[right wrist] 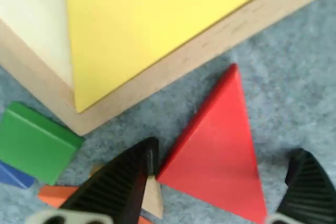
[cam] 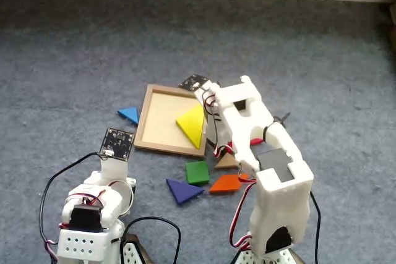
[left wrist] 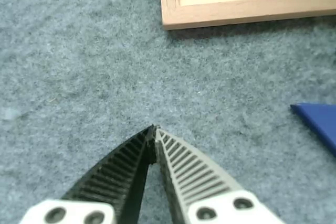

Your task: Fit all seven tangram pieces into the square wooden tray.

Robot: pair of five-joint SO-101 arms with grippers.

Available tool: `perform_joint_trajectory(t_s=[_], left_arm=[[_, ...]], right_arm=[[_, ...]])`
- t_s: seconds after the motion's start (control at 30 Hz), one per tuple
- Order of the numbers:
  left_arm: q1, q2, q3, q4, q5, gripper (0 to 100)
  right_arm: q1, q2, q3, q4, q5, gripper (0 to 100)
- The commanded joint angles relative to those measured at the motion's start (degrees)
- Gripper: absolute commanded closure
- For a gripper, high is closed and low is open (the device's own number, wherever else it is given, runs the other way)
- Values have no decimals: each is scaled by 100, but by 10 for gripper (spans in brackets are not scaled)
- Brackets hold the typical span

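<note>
The square wooden tray lies mid-table with a large yellow triangle inside, against its right rim. My right gripper is open and low over the carpet, its fingers on either side of a red triangle just outside the tray rim. In front of the tray lie a green square, an orange piece, a tan triangle and a dark blue triangle. A small blue triangle sits left of the tray. My left gripper is shut and holds nothing, short of the tray's corner.
Grey carpet covers the whole table. The right arm stretches over the pieces at the tray's right side and hides most of the red triangle from above. The left arm is folded back at the front left, with open carpet around it.
</note>
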Motion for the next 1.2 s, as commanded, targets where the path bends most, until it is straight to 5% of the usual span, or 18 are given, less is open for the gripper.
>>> perform_joint_trajectory(t_s=[0.0, 0.27, 0.57, 0.93, 1.17], left_arm=[[-57, -268, 110, 26, -26, 995], [-57, -268, 110, 26, -26, 995], [-57, -268, 110, 26, -26, 995], [-57, -268, 110, 26, -26, 995], [-57, -268, 110, 26, -26, 995]], right_arm=[[382, -101, -251, -567, -563, 630], [1270, -110, -277, -1112, -1415, 630], [1903, -171, -743, -716, -1574, 630], [1534, -1780, -4, 22, -1011, 628], [1446, -2009, 1279, -1077, -1002, 627]])
